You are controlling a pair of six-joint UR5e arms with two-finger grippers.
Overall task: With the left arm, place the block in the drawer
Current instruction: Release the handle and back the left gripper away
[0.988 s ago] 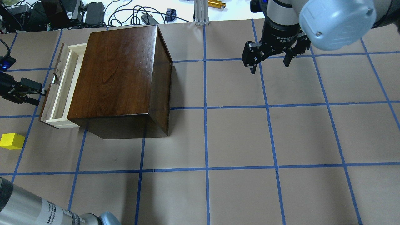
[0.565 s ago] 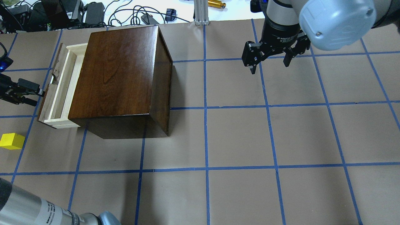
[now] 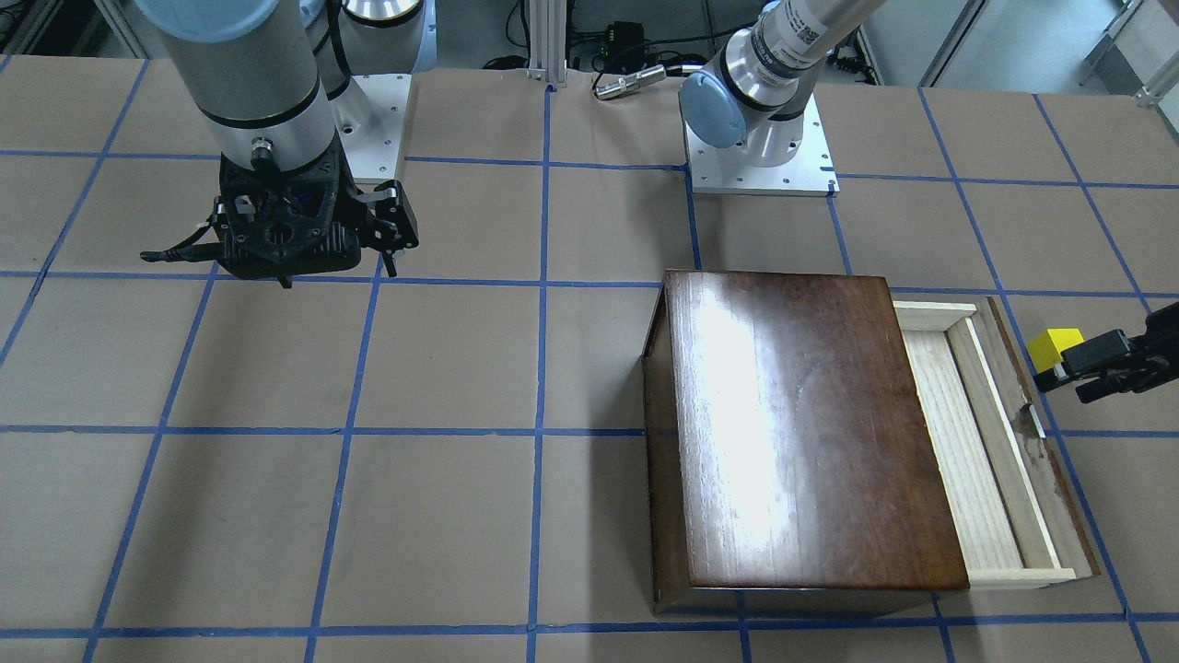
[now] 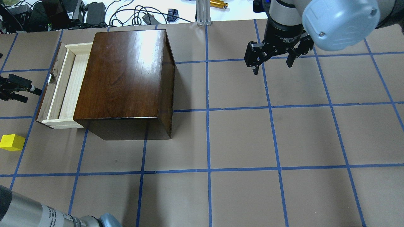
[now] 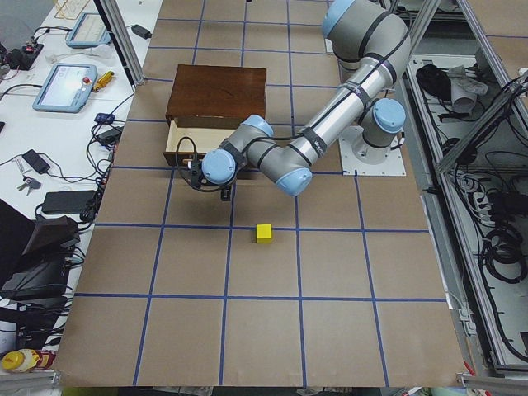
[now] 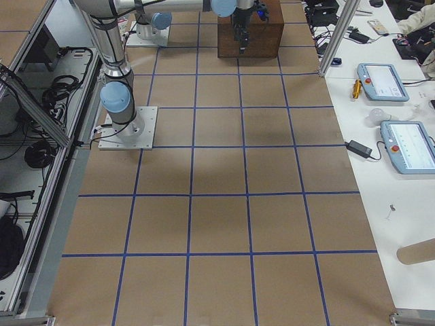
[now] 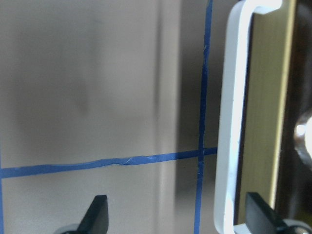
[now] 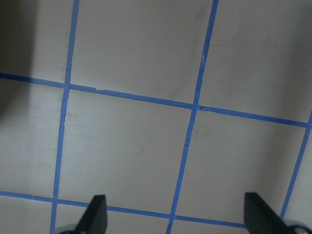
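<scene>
The yellow block (image 4: 12,142) lies on the table near the left edge, in front of the drawer; it also shows in the front view (image 3: 1056,347) and the left view (image 5: 264,233). The drawer (image 4: 64,90) stands pulled out of the dark-brown box (image 4: 123,72), its pale tray empty (image 3: 963,451). My left gripper (image 4: 26,95) is open and empty, just outside the drawer's dark front panel (image 4: 47,94). In the left wrist view its gripper (image 7: 175,222) faces the white handle (image 7: 229,122). My right gripper (image 4: 272,66) is open and empty, high over the far right of the table.
Cables and power bricks (image 4: 94,12) lie beyond the table's far edge. The right arm's large joint (image 4: 341,22) hangs over the far right corner. The left arm's forearm (image 4: 38,211) crosses the near left corner. Blue tape lines grid the brown table (image 4: 240,135).
The drawer has slid further out and the box has turned squarer to the grid. My left gripper has moved up a little. The block and right arm have not moved.
</scene>
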